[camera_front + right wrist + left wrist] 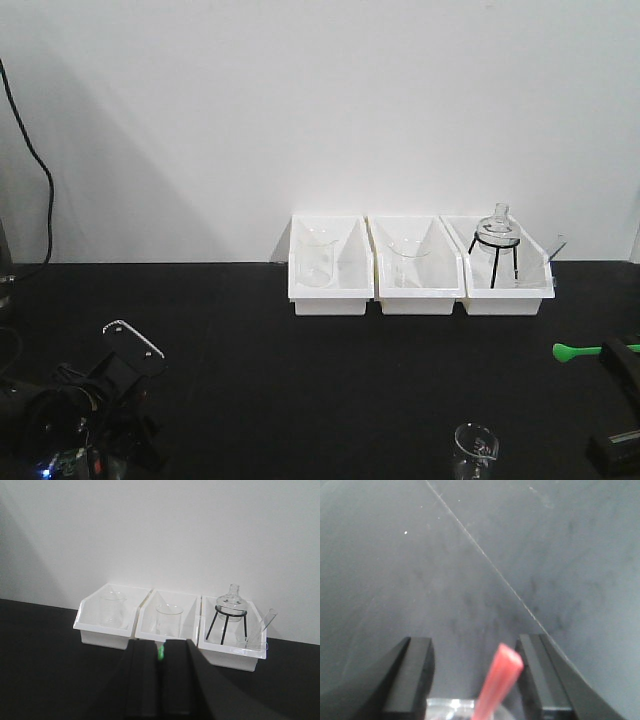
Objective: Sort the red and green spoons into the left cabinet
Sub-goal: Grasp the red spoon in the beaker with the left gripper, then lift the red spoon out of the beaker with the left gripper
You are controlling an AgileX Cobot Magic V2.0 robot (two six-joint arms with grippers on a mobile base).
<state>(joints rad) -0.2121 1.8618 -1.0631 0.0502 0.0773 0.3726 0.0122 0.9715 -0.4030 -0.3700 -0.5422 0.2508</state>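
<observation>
My right pincer is clenched on the green spoon, well right of the left cabinet, my left pincer released around the red spoon; I judge closing my left pincer on red comes next.

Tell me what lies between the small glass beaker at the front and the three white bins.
Nothing stands there. In the exterior front-facing view, only bare black table separates the beaker from the bins.
</observation>
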